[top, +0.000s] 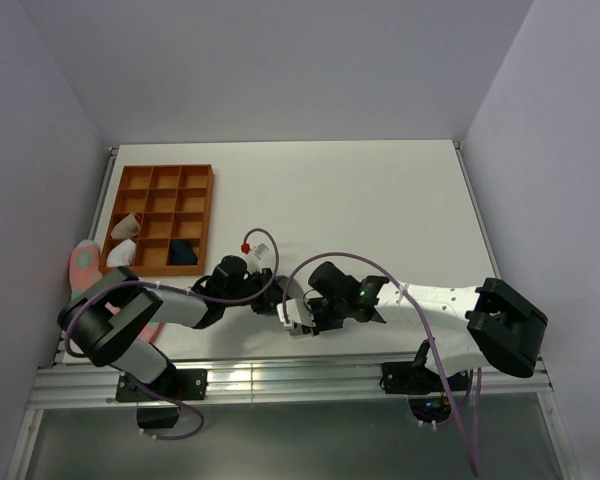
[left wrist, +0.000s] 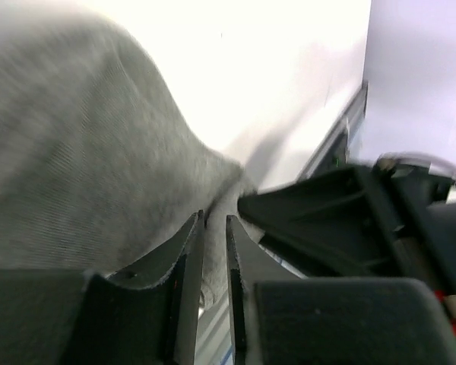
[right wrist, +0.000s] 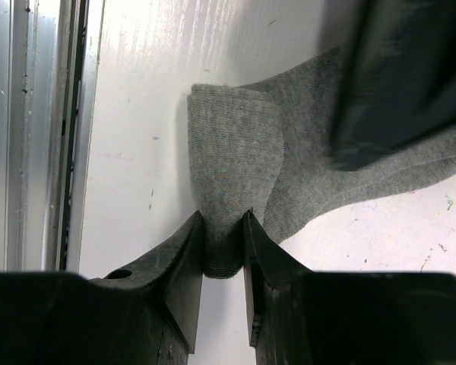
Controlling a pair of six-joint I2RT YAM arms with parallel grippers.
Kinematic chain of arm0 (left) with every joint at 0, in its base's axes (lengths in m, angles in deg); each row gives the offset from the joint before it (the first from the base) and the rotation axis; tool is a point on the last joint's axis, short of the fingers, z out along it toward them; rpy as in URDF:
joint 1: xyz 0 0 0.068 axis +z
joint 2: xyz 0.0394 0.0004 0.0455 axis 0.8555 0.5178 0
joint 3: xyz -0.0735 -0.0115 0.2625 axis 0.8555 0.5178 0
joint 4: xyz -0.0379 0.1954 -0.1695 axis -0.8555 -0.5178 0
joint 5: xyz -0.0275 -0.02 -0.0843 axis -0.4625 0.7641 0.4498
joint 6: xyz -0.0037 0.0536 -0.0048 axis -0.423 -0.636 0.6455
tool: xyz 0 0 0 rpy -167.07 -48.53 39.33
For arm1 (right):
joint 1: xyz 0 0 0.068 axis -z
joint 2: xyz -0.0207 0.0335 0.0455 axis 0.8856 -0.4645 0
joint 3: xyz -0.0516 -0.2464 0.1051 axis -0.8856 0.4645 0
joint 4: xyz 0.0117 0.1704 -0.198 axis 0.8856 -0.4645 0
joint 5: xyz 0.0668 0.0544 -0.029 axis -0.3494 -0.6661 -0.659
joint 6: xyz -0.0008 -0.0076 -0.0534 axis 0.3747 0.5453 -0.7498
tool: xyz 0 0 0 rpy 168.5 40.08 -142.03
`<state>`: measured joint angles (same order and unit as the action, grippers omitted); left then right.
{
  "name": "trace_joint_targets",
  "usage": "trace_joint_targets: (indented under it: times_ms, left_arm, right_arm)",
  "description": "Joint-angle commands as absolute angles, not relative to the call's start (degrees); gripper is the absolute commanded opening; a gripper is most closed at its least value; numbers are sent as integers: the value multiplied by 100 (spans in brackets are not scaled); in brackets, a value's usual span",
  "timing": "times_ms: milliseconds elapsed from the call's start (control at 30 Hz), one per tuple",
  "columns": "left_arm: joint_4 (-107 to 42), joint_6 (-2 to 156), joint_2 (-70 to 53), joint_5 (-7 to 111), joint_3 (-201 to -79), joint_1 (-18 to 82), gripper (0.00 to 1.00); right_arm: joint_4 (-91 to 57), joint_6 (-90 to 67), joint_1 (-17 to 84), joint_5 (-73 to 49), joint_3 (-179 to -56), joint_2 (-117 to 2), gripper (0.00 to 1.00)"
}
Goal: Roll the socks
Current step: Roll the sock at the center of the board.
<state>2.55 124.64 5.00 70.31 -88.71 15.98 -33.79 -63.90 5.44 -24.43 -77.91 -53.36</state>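
Far left: pink sock (top: 83,268) lies at the table's left edge beside the tray, not part of this job. Wooden tray (top: 165,168) holds pale bundles (top: 125,240) and a dark bundle (top: 183,252) in its near-right cell. That one is likely the navy sock, rolled and parked, but I can't confirm from above.

Left gripper (left wrist: 215,255): fingers barely apart, with the grey sock (left wrist: 76,152) tapering behind the gap. The view is blurred, so I can't tell whether it pinches the cloth or lets it go. My read is that it holds nothing and is moving quickly above the sock.

The grey sock lies on the table (top: 380,200) near the front edge, between the two grippers and mostly hidden under them from above.

Right gripper (right wrist: 224,232): clamped on the doubled-over end, cloth squeezed between both fingers. That end lies folded onto the flat part, so the roll is started but not finished. It grips the fold itself, presumably so a wrist turn wraps more cloth.

Risk: the fold slips out if the right gripper opens early.
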Motion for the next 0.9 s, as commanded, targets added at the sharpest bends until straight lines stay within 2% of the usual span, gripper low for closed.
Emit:
trace_joint_targets:
  times_ms: [0, 133, 300, 467, 867]
  left_arm:
    - [-499, 12049, -9, 6544, -9098, 1768, 23]
    - [-1344, 11926, -597, 5930, -9159, 1891, 21]
    - [-1838, 11768, -634, 5769, -9291, 1935, 18]
    - [-1865, 11706, -28, 5848, -9511, 1961, 12]
    - [-1689, 11495, 1212, 6051, -10320, 1970, 9]
  right_arm:
    - [-3963, -6249, 493, -2331, -7778, -5582, 23]
    - [-3989, -6222, 484, -2349, -7831, -5617, 23]
    - [-3989, -6213, 493, -2314, -7883, -5679, 23]
    - [-4059, -6205, 484, -2314, -7954, -5679, 23]
    - [-5210, -6521, 502, -3129, -8691, -6003, 22]
